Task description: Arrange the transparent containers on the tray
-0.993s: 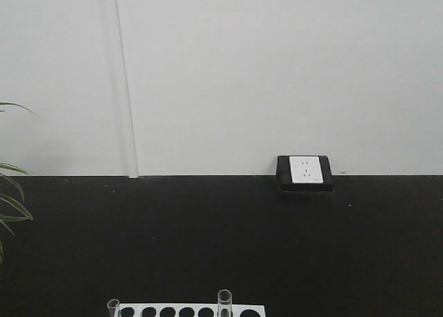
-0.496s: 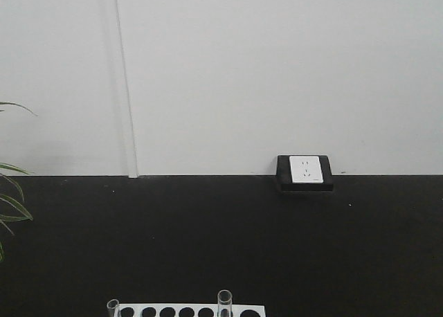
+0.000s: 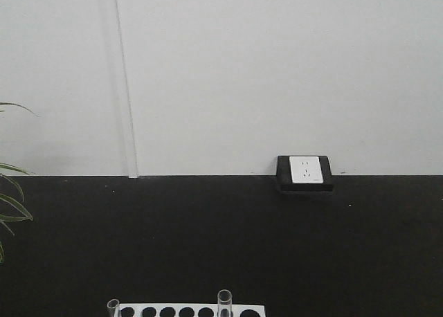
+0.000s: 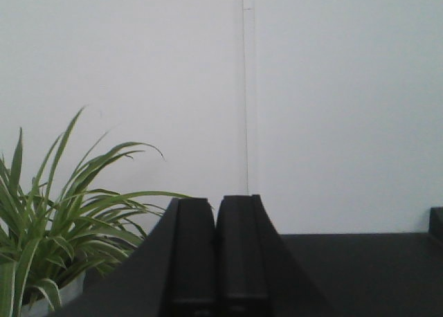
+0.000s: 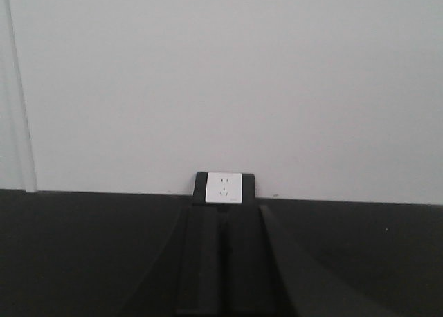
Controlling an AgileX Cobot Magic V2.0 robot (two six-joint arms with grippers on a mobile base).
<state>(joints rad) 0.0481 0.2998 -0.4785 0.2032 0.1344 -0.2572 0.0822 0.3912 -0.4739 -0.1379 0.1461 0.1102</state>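
At the bottom edge of the front view, two transparent containers stand upright in a white rack with round black holes (image 3: 187, 310): one clear tube (image 3: 223, 303) near the middle and another (image 3: 113, 307) at the rack's left end. Only their rims and tops show. The tray is out of view. Neither gripper appears in the front view. My left gripper (image 4: 217, 210) points at the wall, jaws pressed together with nothing between them. My right gripper (image 5: 225, 216) also faces the wall with its jaws together and nothing held.
A white wall stands over a black lower band. A white socket in a black frame (image 3: 305, 170) sits on the table against the wall, also seen as the socket (image 5: 224, 187) ahead of my right gripper. A green long-leaved plant (image 4: 55, 227) stands at the left.
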